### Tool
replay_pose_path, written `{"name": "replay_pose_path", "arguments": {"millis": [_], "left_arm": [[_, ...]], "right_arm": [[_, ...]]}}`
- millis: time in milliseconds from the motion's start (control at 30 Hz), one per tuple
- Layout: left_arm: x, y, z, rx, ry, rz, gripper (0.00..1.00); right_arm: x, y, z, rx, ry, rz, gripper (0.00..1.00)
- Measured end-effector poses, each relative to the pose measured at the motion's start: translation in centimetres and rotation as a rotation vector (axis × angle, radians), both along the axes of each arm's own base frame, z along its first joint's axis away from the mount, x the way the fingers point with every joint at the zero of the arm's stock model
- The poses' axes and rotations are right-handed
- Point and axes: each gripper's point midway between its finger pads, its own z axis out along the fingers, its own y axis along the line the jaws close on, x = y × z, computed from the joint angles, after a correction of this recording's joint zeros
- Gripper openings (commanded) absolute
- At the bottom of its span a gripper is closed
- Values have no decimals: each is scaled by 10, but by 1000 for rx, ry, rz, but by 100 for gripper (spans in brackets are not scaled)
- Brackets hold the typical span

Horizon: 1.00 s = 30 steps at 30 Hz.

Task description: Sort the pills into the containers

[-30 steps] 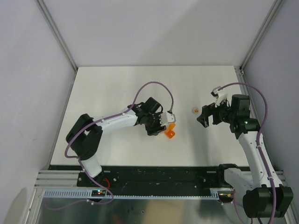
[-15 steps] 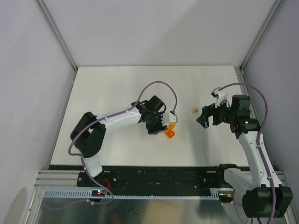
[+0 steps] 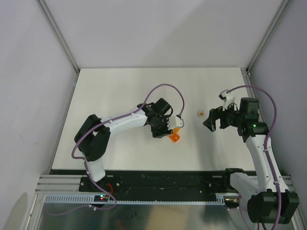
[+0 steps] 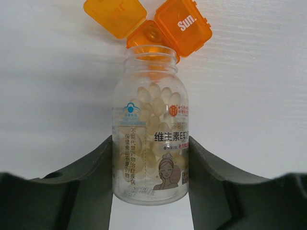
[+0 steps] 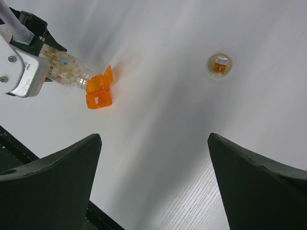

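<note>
My left gripper (image 4: 150, 143) is shut on a clear, uncapped vial (image 4: 150, 158) full of pale yellow pills (image 4: 153, 103). The vial is tipped with its mouth right at the open cell of the small orange box (image 4: 184, 26). The box's other cell is closed and marked "Sun."; the open lid (image 4: 114, 17) is flipped back. In the top view the left gripper (image 3: 169, 124) is beside the box (image 3: 175, 136). The vial's tan cap (image 3: 200, 113) lies apart on the table. My right gripper (image 3: 209, 123) is open and empty, hovering near the cap (image 5: 219, 64).
The white table (image 3: 120, 91) is walled at the left, back and right. A black rail (image 3: 158, 179) runs along the near edge by the arm bases. The left arm's purple cable (image 3: 165, 88) loops above its wrist.
My left gripper has turned slightly with the vial, staying beside the orange box. The right arm has hardly moved.
</note>
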Motion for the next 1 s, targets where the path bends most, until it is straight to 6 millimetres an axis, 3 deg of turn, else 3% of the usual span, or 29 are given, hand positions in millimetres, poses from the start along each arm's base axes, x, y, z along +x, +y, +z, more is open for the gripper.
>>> {"name": "replay_pose_path", "arguments": {"millis": [1000], "left_arm": [[2,-5,-3,117,-25,-73,0]], "right_arm": [[-1,-2,0,10,2,4,100]]}}
